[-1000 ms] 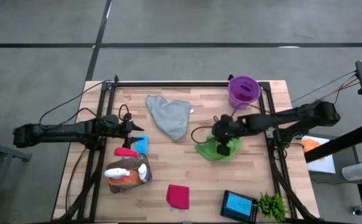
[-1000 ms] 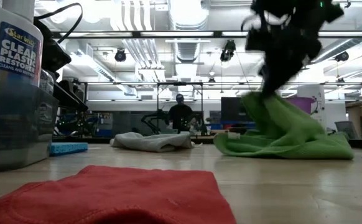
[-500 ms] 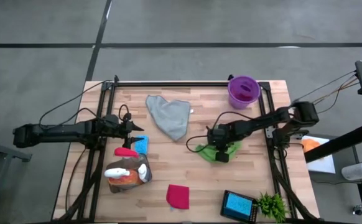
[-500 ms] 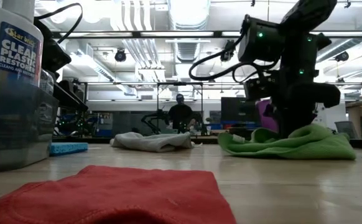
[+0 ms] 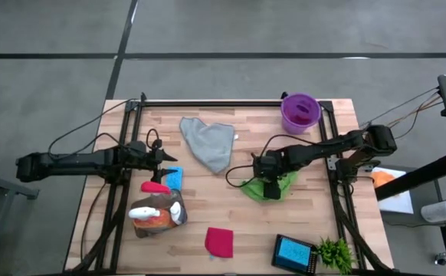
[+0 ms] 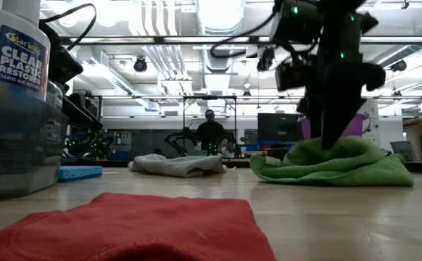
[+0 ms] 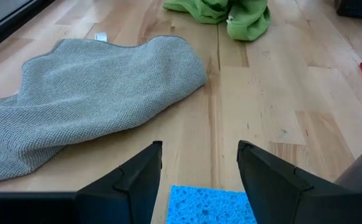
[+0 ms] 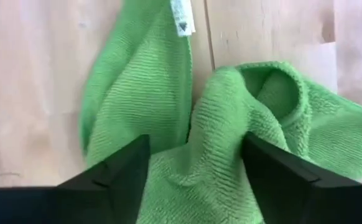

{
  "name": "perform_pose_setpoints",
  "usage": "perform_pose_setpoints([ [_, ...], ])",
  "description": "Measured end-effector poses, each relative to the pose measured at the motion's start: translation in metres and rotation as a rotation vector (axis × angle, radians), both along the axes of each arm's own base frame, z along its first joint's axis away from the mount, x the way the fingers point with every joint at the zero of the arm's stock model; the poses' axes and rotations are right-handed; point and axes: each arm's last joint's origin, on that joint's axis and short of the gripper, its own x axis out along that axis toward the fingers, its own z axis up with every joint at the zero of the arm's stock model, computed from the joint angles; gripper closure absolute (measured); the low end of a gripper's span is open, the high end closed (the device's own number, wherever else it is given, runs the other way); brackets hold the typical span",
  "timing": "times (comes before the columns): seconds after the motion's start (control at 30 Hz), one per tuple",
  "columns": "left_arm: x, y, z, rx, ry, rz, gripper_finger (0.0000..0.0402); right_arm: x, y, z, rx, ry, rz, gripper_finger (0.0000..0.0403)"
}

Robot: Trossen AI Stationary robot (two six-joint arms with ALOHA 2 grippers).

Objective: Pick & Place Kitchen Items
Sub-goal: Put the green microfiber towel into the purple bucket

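Directly over crumpled green microfibre cloth (image 5: pixel 267 186) on wooden tabletop (image 5: pixel 208 211), right gripper (image 5: pixel 271 184) with fingers parted astride a fold, gripping nothing; left gripper (image 5: pixel 164 157) open, farther away

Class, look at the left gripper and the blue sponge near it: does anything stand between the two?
Nothing visible does. The left gripper is open, and the blue sponge lies on bare table just ahead of its fingers. The grey cloth lies farther off to one side, outside that gap.
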Motion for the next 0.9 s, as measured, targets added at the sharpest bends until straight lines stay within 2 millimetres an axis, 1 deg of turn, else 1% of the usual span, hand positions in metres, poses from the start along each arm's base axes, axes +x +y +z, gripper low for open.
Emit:
perform_pose_setpoints([
  [0.1, 0.000, 0.000, 0.000, 0.000, 0.000, 0.000, 0.0187, 0.000, 0.002, 0.010, -0.002, 0.042, 0.004, 0.0117],
  [0.2, 0.000, 0.000, 0.000, 0.000, 0.000, 0.000, 0.0187, 0.001, 0.003, 0.015, -0.002, 0.057, 0.001, 0.0093],
  [0.3, 0.000, 0.000, 0.000, 0.000, 0.000, 0.000, 0.0187, 0.000, 0.003, 0.016, -0.003, 0.074, 0.000, 0.0081],
  [0.4, 0.000, 0.000, 0.000, 0.000, 0.000, 0.000, 0.0187, -0.002, 0.003, 0.013, -0.004, 0.089, -0.001, 0.0078],
  [0.6, 0.000, 0.000, 0.000, 0.000, 0.000, 0.000, 0.0187, 0.002, 0.001, -0.009, -0.037, 0.153, 0.000, 0.0077],
  [0.8, 0.000, 0.000, 0.000, 0.000, 0.000, -0.001, 0.0187, 0.014, 0.002, -0.042, -0.042, 0.219, 0.012, 0.0077],
  [0.9, 0.000, 0.000, 0.000, 0.000, 0.000, -0.001, 0.0187, 0.017, 0.002, -0.057, -0.043, 0.271, 0.014, 0.0078],
])
